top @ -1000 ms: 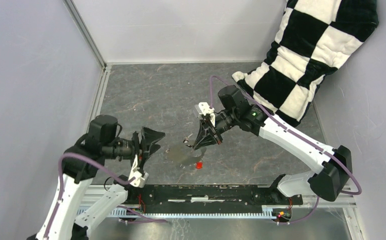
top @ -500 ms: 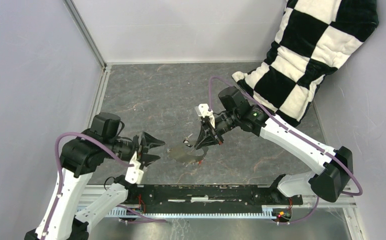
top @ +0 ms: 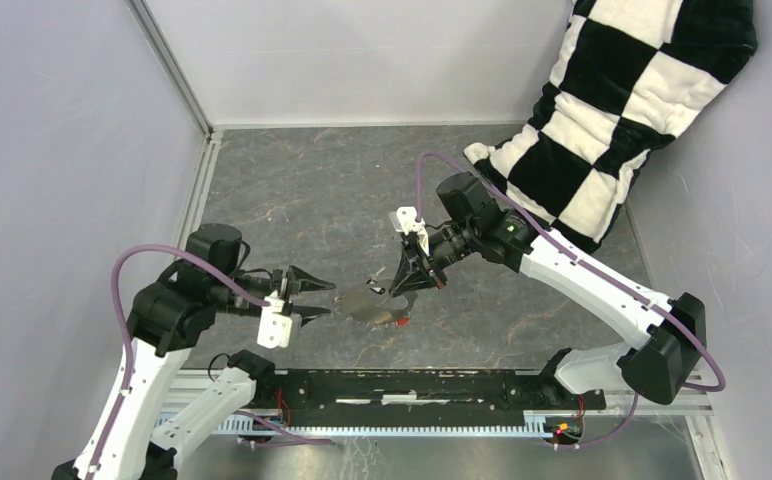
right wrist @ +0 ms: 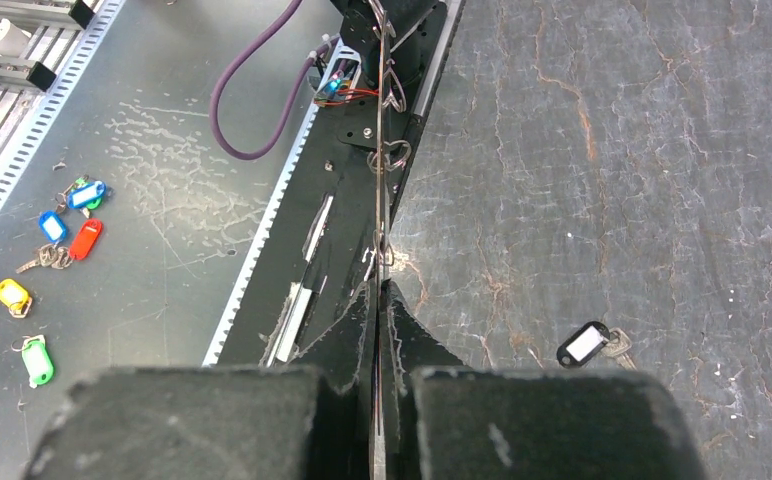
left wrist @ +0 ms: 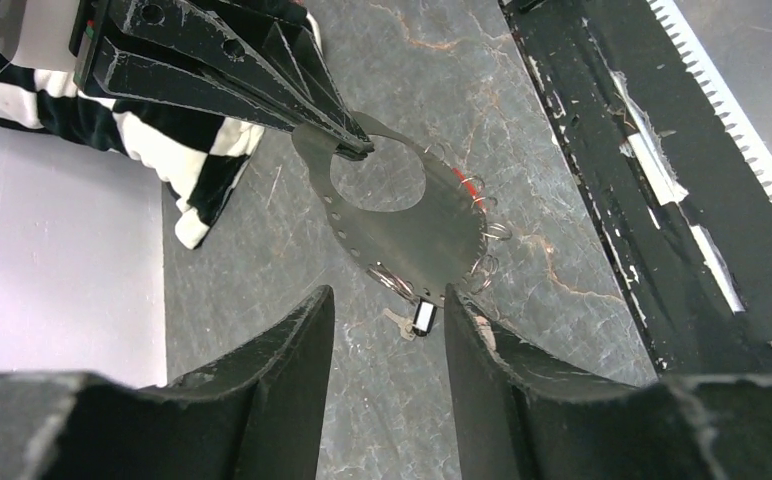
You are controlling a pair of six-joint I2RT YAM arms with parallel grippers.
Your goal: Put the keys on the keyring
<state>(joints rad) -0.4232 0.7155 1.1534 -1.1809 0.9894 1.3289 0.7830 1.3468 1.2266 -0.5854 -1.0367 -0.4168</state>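
Observation:
The keyring (left wrist: 432,235), a flat grey oval with a large hole and small wire loops along its edge, is pinched at its rim by my right gripper (top: 402,287), which is shut on it. From the right wrist it shows edge-on as a thin line, the keyring (right wrist: 380,150), running out from that gripper (right wrist: 382,292). A black key with a white spot (left wrist: 423,317) lies on the table just past the ring's far edge, the same key (right wrist: 584,343). The red key (top: 399,321) peeks from under the ring. My left gripper (left wrist: 387,297) is open and empty, just short of the ring.
A black-and-white chequered cushion (top: 612,110) leans in the far right corner. A black rail (top: 412,385) runs along the table's near edge. Several coloured key tags (right wrist: 52,235) lie on the metal floor beyond that rail. Grey walls close in both sides.
My left arm has turned its gripper at the wrist, jaws narrowing a little. The right gripper has kept its hold, and the ring has shifted slightly over the red key.

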